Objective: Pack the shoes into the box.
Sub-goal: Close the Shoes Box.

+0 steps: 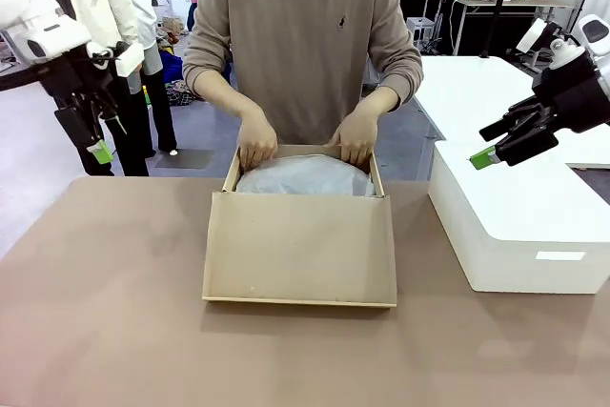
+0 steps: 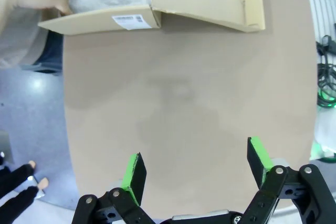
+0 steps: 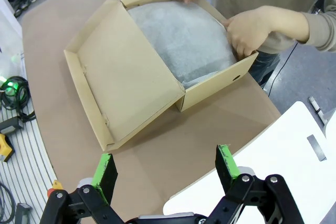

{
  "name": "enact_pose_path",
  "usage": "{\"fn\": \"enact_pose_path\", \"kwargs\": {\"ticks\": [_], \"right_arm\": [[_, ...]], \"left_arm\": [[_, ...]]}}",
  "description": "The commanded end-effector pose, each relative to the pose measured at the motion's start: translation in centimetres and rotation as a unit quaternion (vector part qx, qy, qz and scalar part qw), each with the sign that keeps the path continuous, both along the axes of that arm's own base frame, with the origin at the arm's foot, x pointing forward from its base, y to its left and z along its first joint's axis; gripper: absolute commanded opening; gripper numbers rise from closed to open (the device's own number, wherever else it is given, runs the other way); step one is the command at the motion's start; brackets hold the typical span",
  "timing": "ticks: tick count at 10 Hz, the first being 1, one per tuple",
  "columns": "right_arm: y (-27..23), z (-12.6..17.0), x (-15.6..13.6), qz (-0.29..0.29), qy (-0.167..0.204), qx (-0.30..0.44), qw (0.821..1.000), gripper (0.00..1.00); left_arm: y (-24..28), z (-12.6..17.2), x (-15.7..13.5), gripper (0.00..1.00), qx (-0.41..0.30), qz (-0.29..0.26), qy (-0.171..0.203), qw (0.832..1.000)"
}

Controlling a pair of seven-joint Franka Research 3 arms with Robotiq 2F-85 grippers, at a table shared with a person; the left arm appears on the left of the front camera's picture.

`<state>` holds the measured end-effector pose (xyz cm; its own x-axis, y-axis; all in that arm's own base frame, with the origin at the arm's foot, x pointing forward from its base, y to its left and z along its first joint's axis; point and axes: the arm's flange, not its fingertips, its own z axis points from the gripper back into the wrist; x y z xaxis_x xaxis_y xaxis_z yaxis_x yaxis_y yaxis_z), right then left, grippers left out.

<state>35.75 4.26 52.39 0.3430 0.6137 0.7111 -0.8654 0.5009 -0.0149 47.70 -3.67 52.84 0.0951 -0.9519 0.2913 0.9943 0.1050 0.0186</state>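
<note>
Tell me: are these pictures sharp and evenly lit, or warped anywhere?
Front view: soft even light, the box casting a thin shadow. Left wrist view: wide lens bows the table edges, faint shadow patches mid-table. Right wrist view: sharp, same bowing, white block bright.

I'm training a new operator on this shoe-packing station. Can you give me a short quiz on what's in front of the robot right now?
1. True or false: the person's hands rest on the far rim of the box.
2. What shows inside the box? A loose tools; B white tissue paper; C bottles.
3. Fill in: the robot's left hand and right hand both have jaws ____.
Key: 1 true; 2 B; 3 open.
</note>
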Motion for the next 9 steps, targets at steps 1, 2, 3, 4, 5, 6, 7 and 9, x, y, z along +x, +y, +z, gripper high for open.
{"fn": "enact_pose_path", "kwargs": {"ticks": [1, 2, 3, 4, 5, 6, 7, 9], "right_arm": [[-0.14, -0.14, 0.34, 0.012, -0.01, 0.014, 1.0, 1.0], [-0.14, -0.14, 0.34, 0.012, -0.01, 0.014, 1.0, 1.0], [-0.14, -0.14, 0.34, 0.012, -0.01, 0.014, 1.0, 1.0], [-0.14, -0.14, 0.34, 0.012, -0.01, 0.014, 1.0, 1.0], [-0.14, -0.14, 0.34, 0.012, -0.01, 0.014, 1.0, 1.0], [-0.14, -0.14, 0.34, 0.012, -0.01, 0.014, 1.0, 1.0], [-0.14, -0.14, 0.34, 0.012, -0.01, 0.014, 1.0, 1.0], [-0.14, -0.14, 0.34, 0.012, -0.01, 0.014, 1.0, 1.0]], "left_arm": [[0.51, -0.56, -0.02, 1.0, -0.042, -0.036, 0.004, 0.998], [0.57, -0.6, 0.16, 1.0, -0.042, -0.038, 0.012, 0.998], [0.67, -0.58, 0.22, 1.0, -0.042, -0.036, 0.01, 0.998], [0.87, -0.64, 0.14, 1.0, -0.053, -0.04, 0.005, 0.998], [1.05, -0.75, 0.14, 1.0, -0.059, -0.057, -0.001, 0.997], [1.19, -0.76, 0.25, 1.0, -0.069, -0.078, -0.003, 0.995], [1.17, -0.55, 0.3, 1.0, -0.073, -0.083, -0.006, 0.994], [0.89, -0.28, 0.41, 1.0, -0.069, -0.06, 0.0, 0.996]]}}
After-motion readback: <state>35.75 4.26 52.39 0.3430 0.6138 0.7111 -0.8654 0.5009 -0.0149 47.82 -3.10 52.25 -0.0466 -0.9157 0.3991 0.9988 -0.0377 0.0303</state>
